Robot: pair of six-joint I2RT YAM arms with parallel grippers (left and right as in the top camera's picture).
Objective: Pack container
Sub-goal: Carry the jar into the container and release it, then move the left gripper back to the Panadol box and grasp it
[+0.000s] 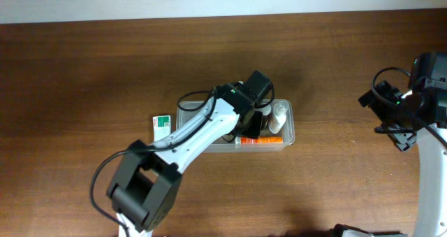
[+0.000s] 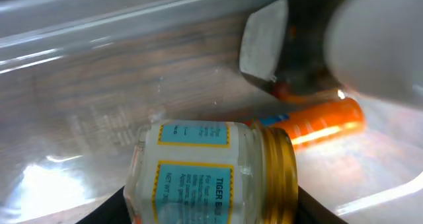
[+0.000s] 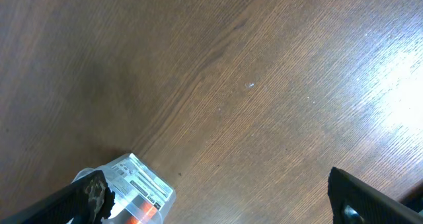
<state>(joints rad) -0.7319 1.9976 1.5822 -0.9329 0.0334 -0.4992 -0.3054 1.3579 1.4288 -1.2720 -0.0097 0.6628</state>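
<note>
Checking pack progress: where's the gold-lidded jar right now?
In the left wrist view, the jar lies on its side in the left end effector, inside the container, with the orange tube just beyond it.

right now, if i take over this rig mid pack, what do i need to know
Left gripper: down inside the container, apparently shut on a small gold-lidded jar lying on its side, not yet released.
Right gripper: open, empty, over the table off to the right.
Done: an orange tube and a white bottle are in the container.
Left: release the jar, pull the arm out, then probably pack the small box on the table just outside the container.
</note>
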